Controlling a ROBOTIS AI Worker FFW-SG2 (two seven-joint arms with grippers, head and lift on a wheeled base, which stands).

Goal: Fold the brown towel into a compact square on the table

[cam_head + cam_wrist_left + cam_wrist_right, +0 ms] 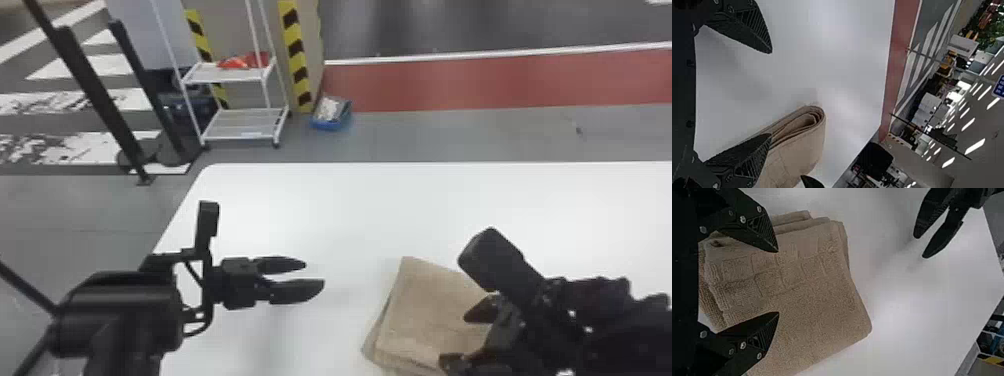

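The brown towel point(425, 315) lies folded into a layered, roughly square bundle on the white table point(350, 210). My right gripper point(457, 337) is over the towel's right part. In the right wrist view, the fingers of my right gripper point(777, 282) stand wide apart above the towel point(817, 301), with nothing held between them. To the left of the towel, my left gripper point(312, 277) stands open above bare table. The left wrist view has my left gripper point(770, 94) with parted fingers, and the towel's rolled-looking folded edge point(809, 121) beyond one of them.
Behind the table's far left corner stand a white shelf cart point(242, 120) and a blue bin point(332, 114) on the floor. Dark posts point(95, 90) rise at the left. The table's left edge runs beneath my left arm.
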